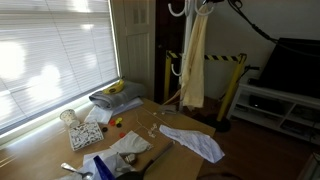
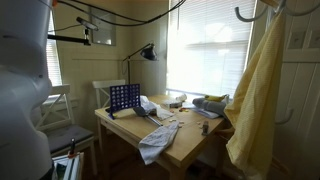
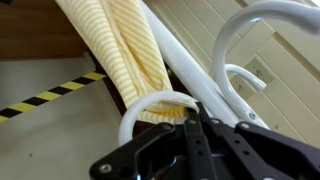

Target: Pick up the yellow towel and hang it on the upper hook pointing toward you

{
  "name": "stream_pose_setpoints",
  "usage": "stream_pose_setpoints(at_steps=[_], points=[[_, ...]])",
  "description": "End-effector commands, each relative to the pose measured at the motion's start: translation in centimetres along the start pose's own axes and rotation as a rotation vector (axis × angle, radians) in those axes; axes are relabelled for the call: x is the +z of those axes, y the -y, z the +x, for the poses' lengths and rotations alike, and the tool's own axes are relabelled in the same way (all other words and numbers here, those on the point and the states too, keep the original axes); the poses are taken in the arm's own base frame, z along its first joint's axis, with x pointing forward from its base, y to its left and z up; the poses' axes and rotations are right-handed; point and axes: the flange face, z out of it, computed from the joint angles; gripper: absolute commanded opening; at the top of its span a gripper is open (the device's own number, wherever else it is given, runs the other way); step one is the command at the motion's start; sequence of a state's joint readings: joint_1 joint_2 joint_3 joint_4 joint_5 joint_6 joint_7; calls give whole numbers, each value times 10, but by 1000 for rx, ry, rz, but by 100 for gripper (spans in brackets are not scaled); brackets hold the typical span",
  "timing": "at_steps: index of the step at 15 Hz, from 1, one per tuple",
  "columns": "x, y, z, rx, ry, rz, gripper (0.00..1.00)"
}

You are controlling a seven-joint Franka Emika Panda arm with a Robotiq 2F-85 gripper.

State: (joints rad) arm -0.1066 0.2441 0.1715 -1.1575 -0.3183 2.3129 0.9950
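The yellow towel (image 1: pixel 192 60) hangs long at the top of a white coat rack, seen in both exterior views (image 2: pixel 255 90). In the wrist view its ribbed fabric (image 3: pixel 120 50) hangs from my gripper behind a white curved hook (image 3: pixel 140 108). A larger white hook (image 3: pixel 262 18) curves above to the right. My gripper (image 3: pixel 193 120) sits right behind the first hook with its black fingers pressed together at the towel's fold. In an exterior view the gripper (image 1: pixel 208 5) is at the towel's top, mostly cut off by the frame edge.
A wooden table (image 2: pixel 190 145) holds a white cloth (image 1: pixel 195 143), bananas (image 1: pixel 117 88), a blue grid game (image 2: pixel 124 97) and small clutter. Yellow-black barrier posts (image 1: pixel 228 85), a TV (image 1: pixel 292 65), a white chair (image 2: pixel 60 125) and bright blinds surround it.
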Motion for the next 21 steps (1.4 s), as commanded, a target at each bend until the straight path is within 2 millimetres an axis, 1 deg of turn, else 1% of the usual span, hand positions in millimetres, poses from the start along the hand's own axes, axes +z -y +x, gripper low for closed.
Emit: stream_pose_setpoints(at_steps=[1,2,4,6,8,11,13,15,17,19,20,21], points=[[13,-17,-17,-83,39,-116,1],[25,-19,-25,-109,58,-144,1],[53,-17,-47,-142,85,-149,1],[72,-15,-65,-157,103,-145,1],[83,-14,-77,-185,118,-130,1],[90,-18,-90,-254,157,-115,1],[90,-22,-93,-304,180,-114,1],[86,-31,-92,-354,196,-113,1],[83,-43,-87,-386,229,-100,1],[84,-56,-83,-413,254,-122,1],[84,-63,-76,-403,248,-137,1],[85,-47,-69,-399,198,-117,2]])
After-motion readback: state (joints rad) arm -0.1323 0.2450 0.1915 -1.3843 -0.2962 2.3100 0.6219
